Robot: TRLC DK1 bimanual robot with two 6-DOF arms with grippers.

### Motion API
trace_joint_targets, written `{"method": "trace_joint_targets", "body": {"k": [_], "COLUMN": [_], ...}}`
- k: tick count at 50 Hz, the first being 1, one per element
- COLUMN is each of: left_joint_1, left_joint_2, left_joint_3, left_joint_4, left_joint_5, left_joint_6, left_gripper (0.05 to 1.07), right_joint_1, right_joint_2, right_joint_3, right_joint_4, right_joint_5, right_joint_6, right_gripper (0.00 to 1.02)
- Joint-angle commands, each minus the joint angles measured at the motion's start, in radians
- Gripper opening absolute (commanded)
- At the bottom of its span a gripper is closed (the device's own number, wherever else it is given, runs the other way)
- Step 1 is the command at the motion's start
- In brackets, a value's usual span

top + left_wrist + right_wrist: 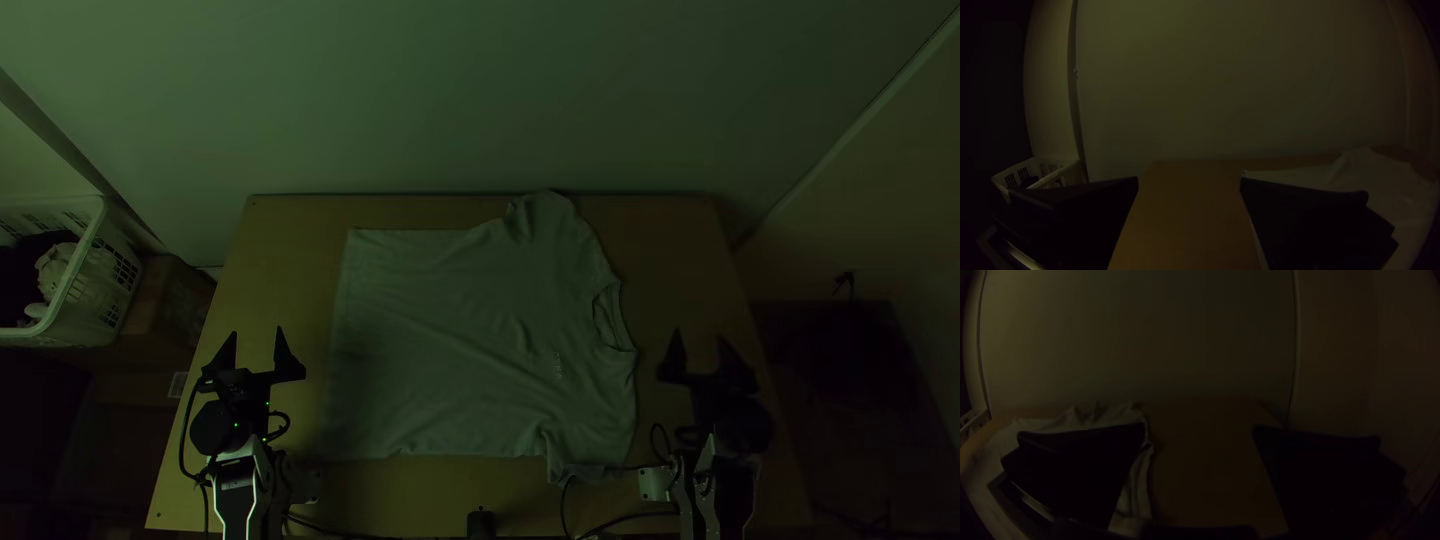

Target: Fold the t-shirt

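Pale and lightly creased, the shirt (pixel 450 340) is spread unfolded on the table (pixel 285 260), its collar (pixel 610 320) turned toward the right arm's side and its hem (pixel 342 330) toward the left arm's. Near the shirt's hem, the left gripper (pixel 257 332) is held with its fingers parted. Near the shirt's collar, the right gripper (pixel 699 336) is held, its fingers likewise spread. Well left of the shirt, cloth is contained in a basket (pixel 77 265).
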Motion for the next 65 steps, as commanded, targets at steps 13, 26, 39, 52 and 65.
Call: {"method": "trace_joint_targets", "body": {"k": [13,26,39,52,65], "left_joint_1": [-0.024,-0.029,-0.048,-0.113,-0.193], "left_joint_2": [0.072,0.324,0.549,0.779,1.016], "left_joint_3": [0.147,0.373,0.584,0.787,1.003], "left_joint_4": [0.060,0.085,0.121,0.120,0.054], "left_joint_5": [-0.003,-0.003,-0.009,-0.051,-0.059], "left_joint_6": [0.006,-0.009,-0.038,-0.047,-0.058], "left_gripper": [1.03,1.03,1.03,1.03,1.03], "right_joint_1": [-0.001,0.000,0.040,0.092,0.132], "right_joint_2": [0.165,0.341,0.585,0.857,1.090], "right_joint_3": [0.178,0.325,0.569,0.816,1.030], "right_joint_4": [0.088,0.152,0.170,0.183,0.152], "right_joint_5": [0.006,0.006,0.006,0.006,0.006], "right_joint_6": [0.007,0.004,0.004,0.002,0.004], "right_gripper": [0.99,0.99,0.99,0.99,0.99]}}
